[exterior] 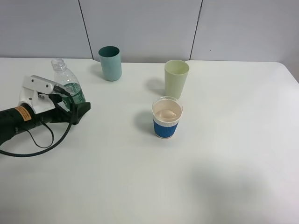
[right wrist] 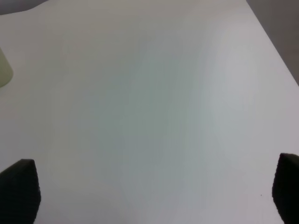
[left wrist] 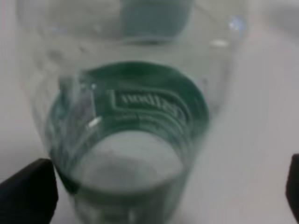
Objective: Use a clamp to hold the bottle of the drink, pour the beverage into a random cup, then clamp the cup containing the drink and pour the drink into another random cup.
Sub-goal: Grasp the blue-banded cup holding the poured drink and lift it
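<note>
Nearest the robot, the right claw (right wrist: 149,191) hangs over bare white tabletop (exterior: 224,177), its dark fingertips (right wrist: 18,189) spread wide with nothing between them. A sliver of the pale green tumbler (right wrist: 3,70) shows at the edge of that wrist view.

On the left, the left arm (exterior: 18,116) lies low over the tabletop. The left claw (left wrist: 161,189) stands wide around the bottle of the drink (exterior: 69,86). One black fingertip sits just beside the bottle's base, while the other is apart from it with tabletop showing between. The bottle stands upright near the left edge, its dark green label facing the wrist camera, blurred.

About level with the arm, toward the middle, the blue-sleeved cup (exterior: 167,116) stands upright, white rim up and cream-pink inside showing. Whether liquid lies in it cannot be told.

Just behind it is the pale green tumbler, upright and near but not touching. Farther back and to the left, the teal tumbler (exterior: 110,63) stands close to the grey wall (exterior: 140,23)
</note>
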Robot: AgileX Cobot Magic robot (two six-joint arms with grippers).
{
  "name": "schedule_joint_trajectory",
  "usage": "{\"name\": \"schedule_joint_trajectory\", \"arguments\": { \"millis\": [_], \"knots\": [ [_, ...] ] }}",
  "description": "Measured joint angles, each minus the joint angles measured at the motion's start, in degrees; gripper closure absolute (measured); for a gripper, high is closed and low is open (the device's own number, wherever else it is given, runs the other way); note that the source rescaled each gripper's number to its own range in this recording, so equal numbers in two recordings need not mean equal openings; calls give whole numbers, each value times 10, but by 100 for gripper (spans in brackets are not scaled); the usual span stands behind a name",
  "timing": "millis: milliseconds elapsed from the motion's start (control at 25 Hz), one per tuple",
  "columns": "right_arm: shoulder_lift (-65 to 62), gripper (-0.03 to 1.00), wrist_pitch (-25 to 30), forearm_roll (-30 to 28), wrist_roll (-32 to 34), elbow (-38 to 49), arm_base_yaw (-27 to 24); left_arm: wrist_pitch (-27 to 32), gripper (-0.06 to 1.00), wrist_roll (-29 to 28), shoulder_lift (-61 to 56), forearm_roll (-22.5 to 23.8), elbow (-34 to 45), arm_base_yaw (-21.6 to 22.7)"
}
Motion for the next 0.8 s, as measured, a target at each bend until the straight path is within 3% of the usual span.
{"name": "schedule_joint_trajectory", "arguments": {
  "millis": [400, 640, 800],
  "knots": [
    [0, -3, 0, 0, 0, 0, 0, 1, -4, 21, -186, -39, 128, 0],
    [0, -3, 0, 0, 0, 0, 0, 2, -4, -19, -337, -56, 144, 0],
    [0, -3, 0, 0, 0, 0, 0, 62, -4, -42, -453, -82, 145, 0]
  ]
}}
